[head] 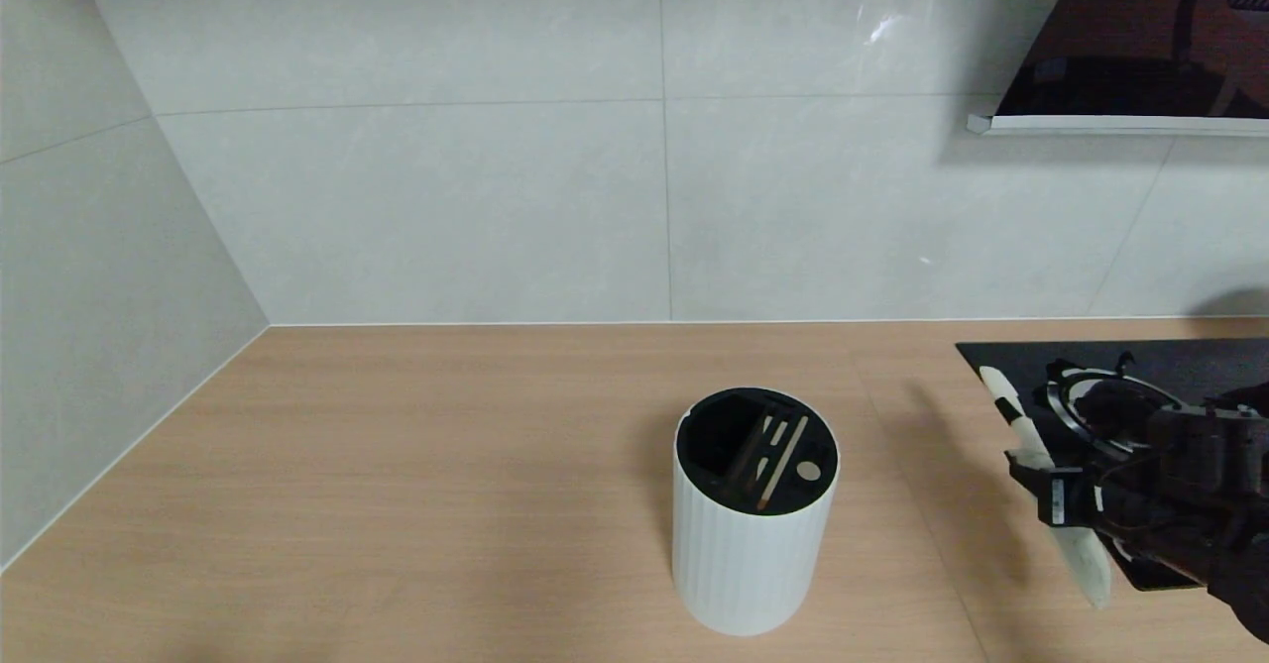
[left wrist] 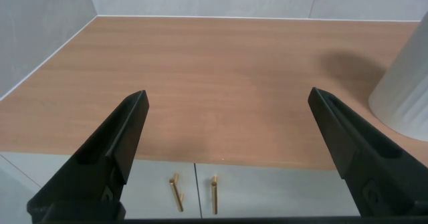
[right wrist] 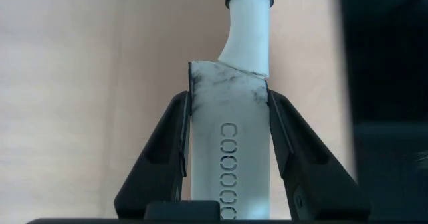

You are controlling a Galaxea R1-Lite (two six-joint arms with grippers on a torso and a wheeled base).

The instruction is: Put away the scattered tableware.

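White ceramic knife (head: 1028, 442) with a black band on its handle sits clamped by the blade in our right claw (head: 1056, 499), above the wooden tabletop (head: 446, 465) beside the black hob (head: 1011, 361). We judge this flat grip stops it twisting before it goes into the white ribbed cylindrical holder (head: 749, 544) near the front edge, with empty slots in its black top. Our left claw (left wrist: 227, 98) hangs wide open, empty, over the front edge.

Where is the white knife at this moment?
In the head view the white knife is at the right, held in the right claw beside the black stove, right of the white holder.
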